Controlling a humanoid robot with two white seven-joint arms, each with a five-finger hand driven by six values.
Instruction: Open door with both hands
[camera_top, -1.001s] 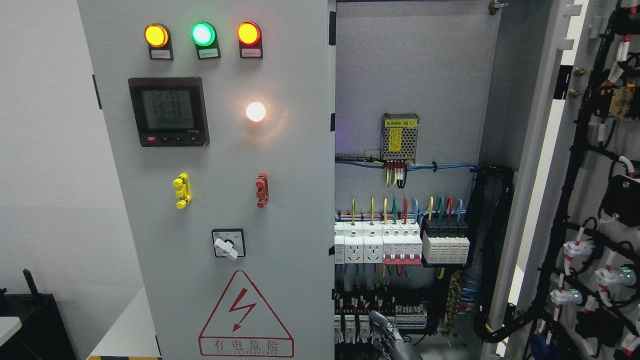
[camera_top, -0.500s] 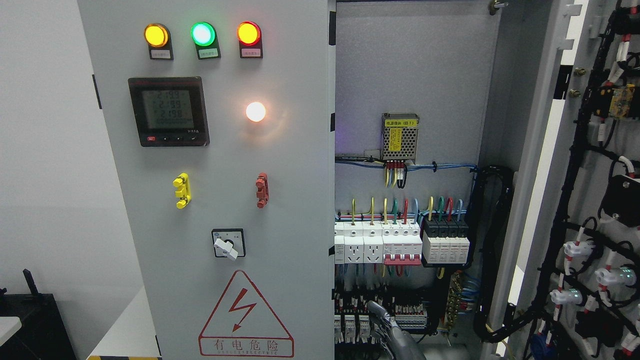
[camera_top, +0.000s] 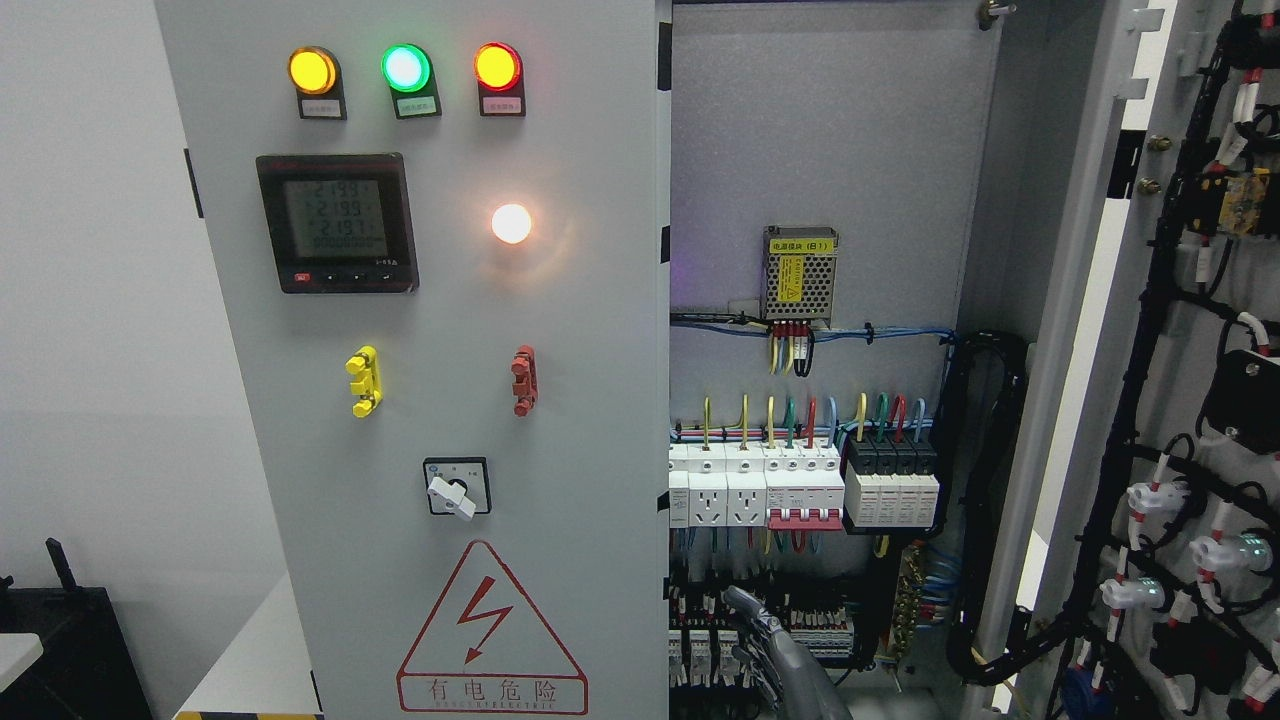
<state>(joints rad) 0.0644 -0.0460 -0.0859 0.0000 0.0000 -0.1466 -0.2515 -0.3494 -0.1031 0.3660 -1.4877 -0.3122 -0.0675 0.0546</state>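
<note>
The right door (camera_top: 1190, 330) stands swung wide open at 3 o'clock, its inner face strung with black cables (camera_top: 1150, 300) and white connectors. The left door (camera_top: 440, 360) is shut, filling the frame from 9 to 12 o'clock, carrying three lamps (camera_top: 404, 68), a meter (camera_top: 337, 222), a white lamp (camera_top: 511, 223), a rotary switch (camera_top: 456, 487) and a red warning triangle (camera_top: 491, 628). Between them the cabinet interior (camera_top: 820, 130) shows breakers (camera_top: 800, 487) and a power supply (camera_top: 800, 273). At 6 o'clock a grey hand (camera_top: 775, 650) rises from the bottom edge in front of the lower terminals; its fingers (camera_top: 745, 603) hold nothing, and how far they are spread I cannot tell, nor which arm it belongs to.
</note>
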